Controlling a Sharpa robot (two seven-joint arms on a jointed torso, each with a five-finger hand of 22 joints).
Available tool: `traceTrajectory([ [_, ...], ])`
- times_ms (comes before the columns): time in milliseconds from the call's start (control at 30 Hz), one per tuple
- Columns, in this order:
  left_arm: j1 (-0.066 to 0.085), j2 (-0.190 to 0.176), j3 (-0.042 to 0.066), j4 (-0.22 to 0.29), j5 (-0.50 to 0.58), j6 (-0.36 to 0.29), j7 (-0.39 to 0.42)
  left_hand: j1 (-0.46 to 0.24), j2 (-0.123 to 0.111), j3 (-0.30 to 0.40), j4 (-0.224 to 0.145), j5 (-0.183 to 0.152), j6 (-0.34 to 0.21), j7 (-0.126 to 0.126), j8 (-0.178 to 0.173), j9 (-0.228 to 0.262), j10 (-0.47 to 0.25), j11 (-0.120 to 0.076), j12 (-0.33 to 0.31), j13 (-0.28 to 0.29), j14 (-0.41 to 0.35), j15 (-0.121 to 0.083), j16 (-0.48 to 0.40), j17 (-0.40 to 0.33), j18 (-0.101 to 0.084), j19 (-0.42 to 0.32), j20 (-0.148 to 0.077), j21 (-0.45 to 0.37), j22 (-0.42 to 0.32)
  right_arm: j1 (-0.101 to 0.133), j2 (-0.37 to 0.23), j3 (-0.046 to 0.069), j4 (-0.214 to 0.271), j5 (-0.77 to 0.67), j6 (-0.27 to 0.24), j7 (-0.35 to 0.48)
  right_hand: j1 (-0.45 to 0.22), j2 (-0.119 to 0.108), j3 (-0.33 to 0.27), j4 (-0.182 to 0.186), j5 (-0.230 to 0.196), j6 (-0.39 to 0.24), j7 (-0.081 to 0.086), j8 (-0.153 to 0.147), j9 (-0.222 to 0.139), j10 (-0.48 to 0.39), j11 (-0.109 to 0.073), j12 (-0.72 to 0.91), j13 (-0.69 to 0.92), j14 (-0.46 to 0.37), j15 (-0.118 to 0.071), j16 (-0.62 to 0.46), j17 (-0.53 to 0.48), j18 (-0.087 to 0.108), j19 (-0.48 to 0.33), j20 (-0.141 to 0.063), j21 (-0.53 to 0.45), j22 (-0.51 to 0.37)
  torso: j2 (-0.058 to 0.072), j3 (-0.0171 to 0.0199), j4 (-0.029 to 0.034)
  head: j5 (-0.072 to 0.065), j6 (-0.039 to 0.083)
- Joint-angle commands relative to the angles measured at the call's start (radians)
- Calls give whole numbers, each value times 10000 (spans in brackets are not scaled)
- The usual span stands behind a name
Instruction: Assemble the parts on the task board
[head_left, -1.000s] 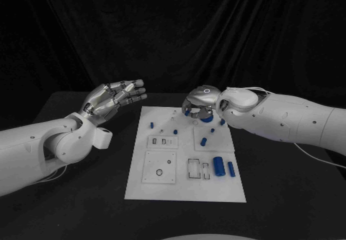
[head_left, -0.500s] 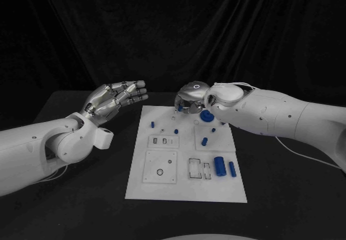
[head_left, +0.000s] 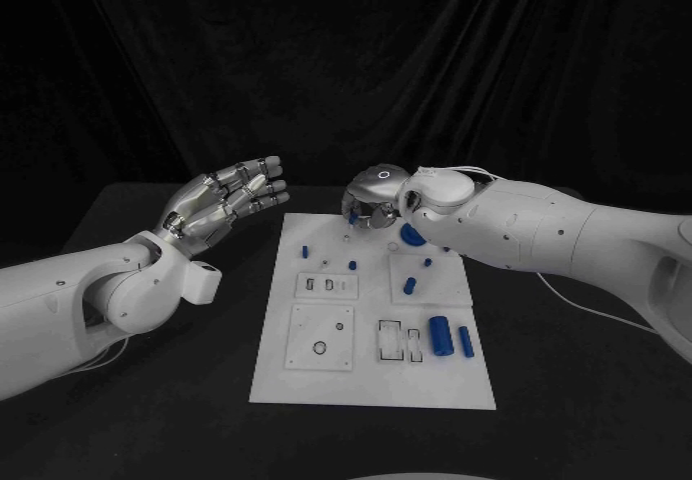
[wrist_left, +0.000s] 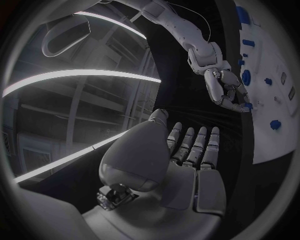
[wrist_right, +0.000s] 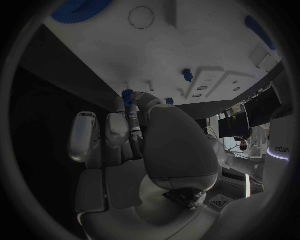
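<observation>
Overhead, two robot hands (left (head_left: 228, 202), right (head_left: 374, 203)), one task board (head_left: 369, 375).

dim scene | black backdrop | bright ceiling strips | fisheye edges bend

Head camera looks down on the task board (head_left: 372, 340); each wrist camera sits close behind its hand, both sharing that board.
</observation>
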Motion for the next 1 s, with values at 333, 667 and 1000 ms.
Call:
traceTrajectory([
  [333, 29, 31, 11, -5, 3, -58, 101, -101, -116, 31, -28, -44, -990, -365, -429, -82, -181, 43, -340, -37, -369, -41, -281, -48, -153, -199, 6, -108, -92, -48, 110, 7, -148, 262, 156, -125, 6, 10, 57, -63, -106, -211, 13, -75, 38, 18, 45, -83, -6, -101, 46, -5, -91, -63, 6, 46, 32, 1, 19, -6, 55, -47, -3],
  [667, 29, 36, 11, -1, 3, 3, 64, -131, -96, 54, -22, -34, -587, -105, -292, -20, -224, 63, -335, -29, -406, -42, -252, -39, -145, -170, 6, -84, -95, -71, 118, 7, -176, 275, 291, -199, 22, 6, 110, -104, -115, -252, 10, -90, 73, -77, 94, -176, -24, -176, 85, -59, -174, -60, -37, 79, 7, 5, 19, -6, 45, -33, -37],
  [1000, 28, 16, 10, -2, 3, 26, 37, -136, -94, 59, -21, -33, -483, -51, -255, -7, -215, 68, -304, -25, -398, -38, -234, -36, -140, -151, 6, -72, -91, -75, 50, 6, -193, 277, 344, -231, 19, -4, 120, -116, -106, -248, 10, -86, 88, -102, 110, -201, -28, -203, 98, -78, -204, -57, -55, 91, -6, 0, 19, 0, 41, -62, -33],
])
